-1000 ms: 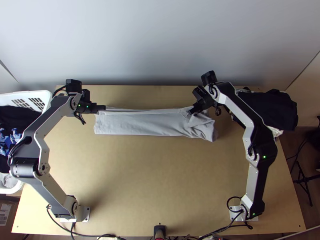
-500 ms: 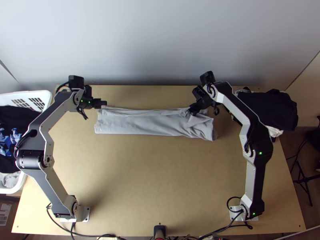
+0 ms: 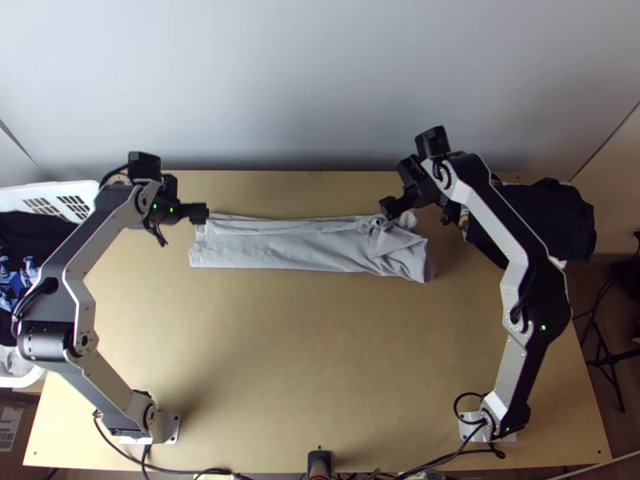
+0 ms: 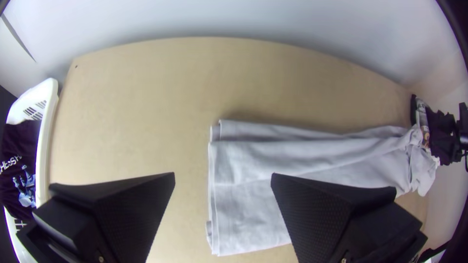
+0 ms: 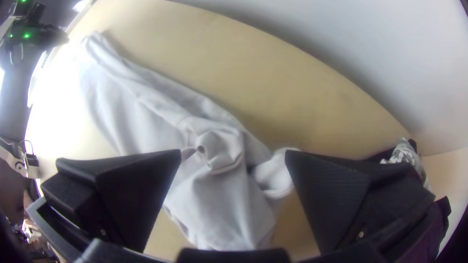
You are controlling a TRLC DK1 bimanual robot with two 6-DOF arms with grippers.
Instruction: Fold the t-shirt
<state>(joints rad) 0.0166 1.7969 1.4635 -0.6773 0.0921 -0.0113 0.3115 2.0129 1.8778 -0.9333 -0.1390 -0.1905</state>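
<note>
The light grey t-shirt (image 3: 288, 246) lies folded into a long strip across the table's far part, bunched and wrinkled at its right end. At the strip's left end is my left gripper (image 3: 200, 214). Over the far edge of the bunched end is my right gripper (image 3: 388, 208). In the left wrist view the left gripper (image 4: 223, 178) stands open above the layered end of the shirt (image 4: 248, 195). The right wrist view has the right gripper (image 5: 233, 153) open, with the crumpled part of the shirt (image 5: 219, 195) below and between its fingers, not held.
A white basket (image 3: 98, 194) holding dark clothes stands at the left edge. Dark clothes (image 3: 548, 216) lie piled at the table's far right corner, near the right arm. A pale wall (image 3: 320, 88) rises behind the table. Bare wood (image 3: 304, 352) lies nearer the arms' bases.
My right gripper has come off the bunched end, opening and uncovering a raised crumple of cloth. The left gripper has shifted slightly about the strip's left end. The shirt's left far corner has settled slightly.
</note>
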